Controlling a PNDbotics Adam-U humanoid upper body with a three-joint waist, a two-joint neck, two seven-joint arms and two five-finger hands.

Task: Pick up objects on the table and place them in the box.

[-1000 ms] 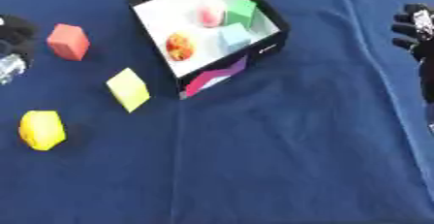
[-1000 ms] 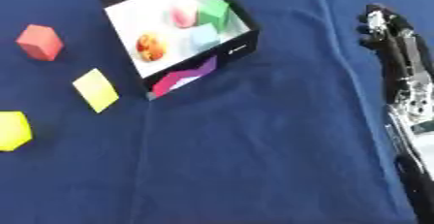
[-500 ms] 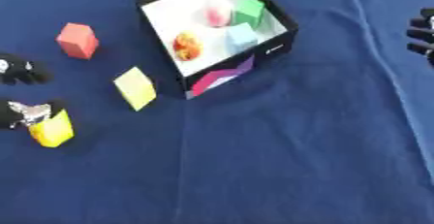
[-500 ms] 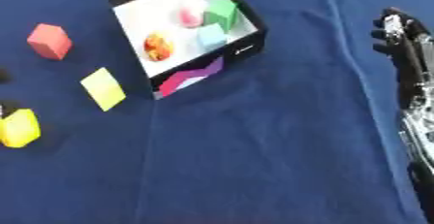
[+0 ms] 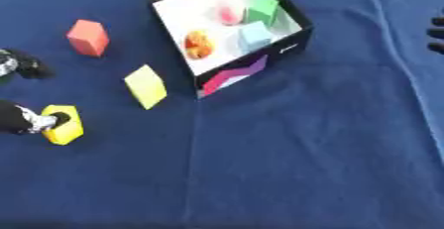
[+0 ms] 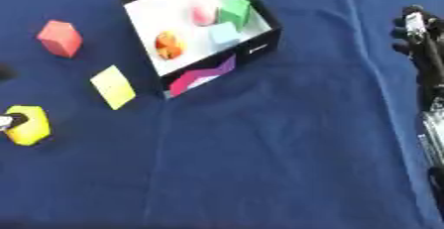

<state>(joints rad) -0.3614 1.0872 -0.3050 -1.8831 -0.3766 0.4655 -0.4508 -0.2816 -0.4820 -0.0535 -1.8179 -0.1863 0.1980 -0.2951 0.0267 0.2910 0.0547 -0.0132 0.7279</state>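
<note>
A black box with a white inside lies tilted at the top centre. It holds a pink, a green, a light blue and an orange piece. On the blue cloth to its left lie a red block, a pale yellow block and a bright yellow block. My left hand reaches in from the left edge, and one fingertip touches the bright yellow block's top. Another finger is spread well above it. My right hand stands at the right edge, fingers straight and holding nothing.
The blue cloth covers the whole table, with a fold line running down from the box. My right forearm runs along the right edge.
My left hand has come down and in from the left edge to the bright yellow block and now touches it. The view has shifted slightly. The blocks stay where they were.
</note>
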